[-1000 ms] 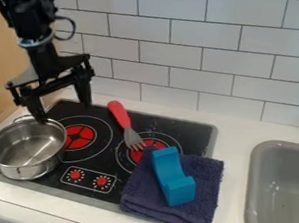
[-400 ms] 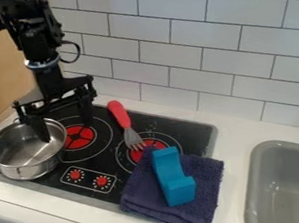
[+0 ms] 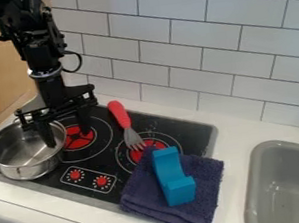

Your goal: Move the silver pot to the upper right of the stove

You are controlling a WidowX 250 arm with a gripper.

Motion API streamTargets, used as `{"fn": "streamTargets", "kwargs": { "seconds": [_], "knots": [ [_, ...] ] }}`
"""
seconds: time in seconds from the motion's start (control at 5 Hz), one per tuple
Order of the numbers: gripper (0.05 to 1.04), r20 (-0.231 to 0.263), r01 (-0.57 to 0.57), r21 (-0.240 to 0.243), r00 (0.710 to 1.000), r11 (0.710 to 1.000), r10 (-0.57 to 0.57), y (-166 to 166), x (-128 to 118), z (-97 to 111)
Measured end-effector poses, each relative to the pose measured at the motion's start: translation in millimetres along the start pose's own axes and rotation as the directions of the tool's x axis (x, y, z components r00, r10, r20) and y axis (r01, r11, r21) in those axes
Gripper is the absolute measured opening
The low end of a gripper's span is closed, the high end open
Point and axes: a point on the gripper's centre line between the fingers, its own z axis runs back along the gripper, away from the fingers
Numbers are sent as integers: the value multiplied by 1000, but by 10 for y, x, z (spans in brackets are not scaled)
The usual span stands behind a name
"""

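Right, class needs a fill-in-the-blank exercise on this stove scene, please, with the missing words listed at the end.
Seen by the camera, the silver pot stands at the ____ end of the stove.
One finger of the gripper is inside the pot, the other ____ it.
The fork has a handle coloured ____.
The blue block lies on ____ of the towel.

Missing words: left; outside; red; top.

Stove inspection: gripper (image 3: 68, 137) at pot (image 3: 24, 171) rim

Silver pot upright at left end of black stove (image 3: 184, 125). Gripper's 2 fingers spread, 1 inside pot, 1 outside. Red-handled fork (image 3: 120, 114) lies on stove, tines beside folded navy towel (image 3: 206, 178). Blue curved object (image 3: 179, 190) rests on towel. Grey sink (image 3: 282, 197) at right, set in white counter (image 3: 232, 137)
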Motion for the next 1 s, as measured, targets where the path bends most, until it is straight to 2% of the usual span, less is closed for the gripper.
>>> {"fn": "streamTargets", "kwargs": {
  "seconds": [0.2, 0.4, 0.6, 0.8, 1.0],
  "knots": [
    [328, 4, -5, 4, 1000, 1000, 5, 3, 4, 0],
    [132, 8, -8, 8, 1000, 1000, 8, 10, 10, 0],
    [67, 3, -8, 10, 1000, 1000, 8, 13, 3, 0],
    [63, 6, 5, 13, 1000, 1000, -5, -16, -23, 34],
    [55, 28, 7, 13, 1000, 1000, -8, -27, -10, 88]
  ]
}}
